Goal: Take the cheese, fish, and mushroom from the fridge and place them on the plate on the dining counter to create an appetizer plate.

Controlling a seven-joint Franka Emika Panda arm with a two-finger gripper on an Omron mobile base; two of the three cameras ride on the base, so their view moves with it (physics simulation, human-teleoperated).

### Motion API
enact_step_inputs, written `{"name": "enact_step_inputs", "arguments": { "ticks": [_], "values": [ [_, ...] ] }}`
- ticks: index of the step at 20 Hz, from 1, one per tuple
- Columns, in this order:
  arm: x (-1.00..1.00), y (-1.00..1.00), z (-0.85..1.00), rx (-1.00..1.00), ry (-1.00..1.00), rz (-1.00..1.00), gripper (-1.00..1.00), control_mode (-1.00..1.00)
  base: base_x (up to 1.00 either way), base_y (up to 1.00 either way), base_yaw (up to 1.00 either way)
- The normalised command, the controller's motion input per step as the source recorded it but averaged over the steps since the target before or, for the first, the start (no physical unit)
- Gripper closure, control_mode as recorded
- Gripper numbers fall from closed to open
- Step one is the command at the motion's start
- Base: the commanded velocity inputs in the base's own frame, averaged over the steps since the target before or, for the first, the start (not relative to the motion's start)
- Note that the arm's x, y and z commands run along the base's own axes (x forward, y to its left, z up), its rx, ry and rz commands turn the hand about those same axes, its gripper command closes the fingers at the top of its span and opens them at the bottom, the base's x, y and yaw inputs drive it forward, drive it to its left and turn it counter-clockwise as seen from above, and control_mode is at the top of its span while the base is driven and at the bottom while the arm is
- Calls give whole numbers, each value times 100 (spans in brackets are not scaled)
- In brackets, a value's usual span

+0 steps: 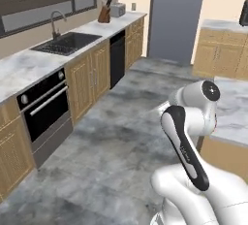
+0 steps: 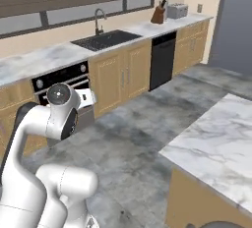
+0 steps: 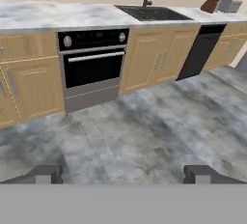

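Jaws (image 3: 123, 175) spread to their widest and holding nothing, the white arm points across bare grey floor (image 3: 144, 131) at the wall cabinets. Reading the hand view from left to right: wooden cabinet doors (image 3: 29, 85) stand far to the left of the jaws, the built-in oven (image 3: 92, 66) sits ahead and slightly left of them, the sink (image 3: 152, 13) with its curved tap lies ahead and a little to the right on the marble surface (image 3: 43, 15), and the black dishwasher (image 3: 200, 49), knife block (image 3: 212, 2) and toaster (image 3: 228, 5) trail off to the far right. A tall dark grey slab in the left base view, a door or wall panel, stands well beyond that right-hand end of the cabinets, and the fridge itself is out of view; the cheese, fish and mushroom presumably wait inside. A corner of the dining counter (image 2: 221, 148) lies close to the robot's right in the right base view. The coming move, by this reading, turns on swinging or driving rightward until the fridge faces the jaws.
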Motion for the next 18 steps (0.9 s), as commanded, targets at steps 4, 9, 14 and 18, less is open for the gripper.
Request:
{"name": "enact_step_inputs", "arguments": {
  "ticks": [4, 9, 14, 18],
  "values": [
    [0, 0, 0, 0, 0, 0, -100, 100, 100, 44, -50],
    [0, 0, 0, 0, 0, 0, -100, 100, 100, 59, -50],
    [0, 0, 0, 0, 0, 0, -100, 100, 100, 33, -53],
    [0, 0, 0, 0, 0, 0, -100, 100, 100, 25, -58]
  ]
}}
